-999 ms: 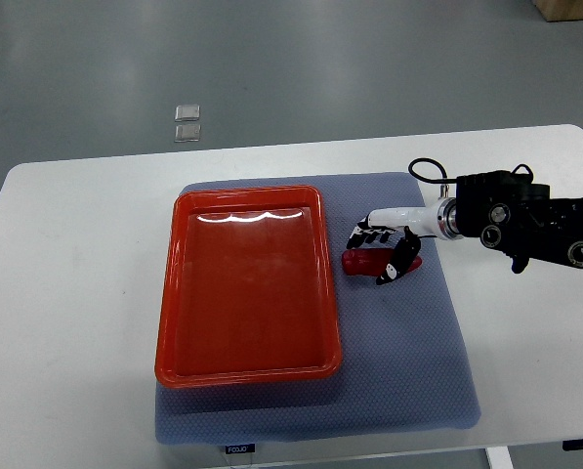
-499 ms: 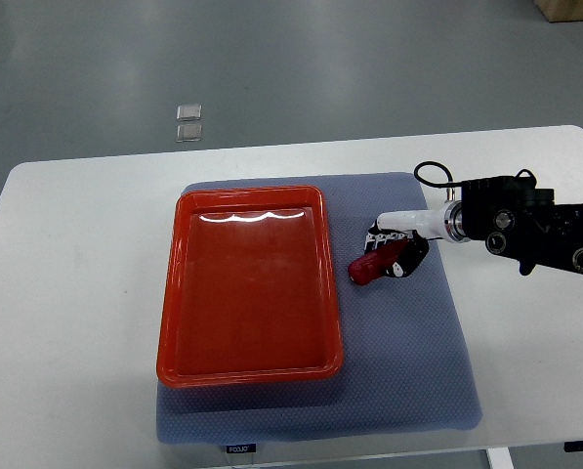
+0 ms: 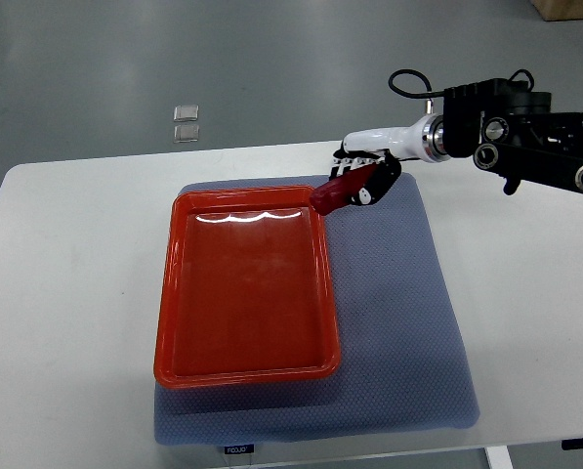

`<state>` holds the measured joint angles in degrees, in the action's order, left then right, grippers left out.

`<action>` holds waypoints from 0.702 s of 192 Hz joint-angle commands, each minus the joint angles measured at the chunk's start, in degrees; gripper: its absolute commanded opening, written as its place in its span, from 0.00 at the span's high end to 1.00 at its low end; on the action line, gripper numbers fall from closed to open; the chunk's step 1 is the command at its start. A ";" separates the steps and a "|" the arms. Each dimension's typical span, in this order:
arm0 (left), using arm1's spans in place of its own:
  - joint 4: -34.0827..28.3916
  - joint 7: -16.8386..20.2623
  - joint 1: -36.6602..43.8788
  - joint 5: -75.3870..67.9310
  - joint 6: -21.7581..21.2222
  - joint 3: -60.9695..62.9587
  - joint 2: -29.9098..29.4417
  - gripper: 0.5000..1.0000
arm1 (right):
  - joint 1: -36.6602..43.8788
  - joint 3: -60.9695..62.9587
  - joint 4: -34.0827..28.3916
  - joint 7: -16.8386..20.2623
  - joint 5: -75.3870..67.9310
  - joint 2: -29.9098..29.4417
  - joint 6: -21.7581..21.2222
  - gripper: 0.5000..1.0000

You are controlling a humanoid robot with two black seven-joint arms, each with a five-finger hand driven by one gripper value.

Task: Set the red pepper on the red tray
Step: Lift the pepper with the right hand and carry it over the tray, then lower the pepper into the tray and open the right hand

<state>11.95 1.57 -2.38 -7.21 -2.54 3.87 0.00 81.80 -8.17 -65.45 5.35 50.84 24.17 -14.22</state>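
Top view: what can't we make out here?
- Red pepper: rear half hidden by the right hand gripping it.
- Right arm: cut off by the right edge.
- Label on the blue mat: too small to read.
- Two small squares on the floor: too small to identify.

Right arm entered from the right edge, forearm running roughly level leftward. Right hand [image 3: 364, 174] sat just beyond the far right corner of the red tray [image 3: 170, 293], fingers [image 3: 381, 183] curled around the red pepper [image 3: 336, 191]. Left arm not seen.
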 commanded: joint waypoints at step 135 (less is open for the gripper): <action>0.18 0.01 0.01 0.00 -0.01 0.09 0.00 0.00 | -7.27 -1.32 17.90 -0.08 -1.09 -24.17 3.50 0.99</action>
<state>11.97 1.59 -2.38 -7.21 -2.54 3.87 0.00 75.94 -9.59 -47.95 5.30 49.71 0.00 -11.55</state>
